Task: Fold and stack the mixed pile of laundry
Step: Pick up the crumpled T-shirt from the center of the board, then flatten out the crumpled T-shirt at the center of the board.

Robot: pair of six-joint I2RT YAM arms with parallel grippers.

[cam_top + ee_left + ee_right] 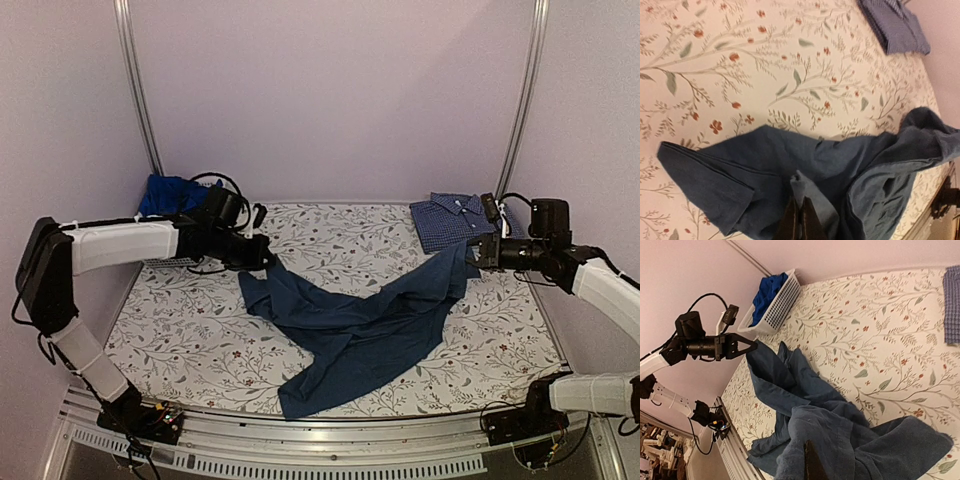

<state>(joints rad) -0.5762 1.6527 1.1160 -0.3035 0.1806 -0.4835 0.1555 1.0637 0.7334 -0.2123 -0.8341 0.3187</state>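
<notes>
Low in the middle of the top view, the dark navy T-shirt (360, 325) sprawls crumpled across the flowered table (180, 330), its hem toward the bottom edge. At centre left the left gripper (264, 257), jaws pressed together, pinches a fold of it. At centre right the right gripper (477, 252), likewise closed, pinches another edge. Farther back, a folded checked shirt (450, 220) lies upper right, and a royal-blue garment (165, 195) fills the white basket (780, 305) upper left.

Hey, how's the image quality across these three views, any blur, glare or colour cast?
Top external: even, soft light, lilac cast, no glare, navy garment fairly clear. Left wrist: warm pinkish tint, left tool blurred at the bottom edge. Right wrist: sharpest on the white basket, right tool a dark, out-of-focus shape.
</notes>
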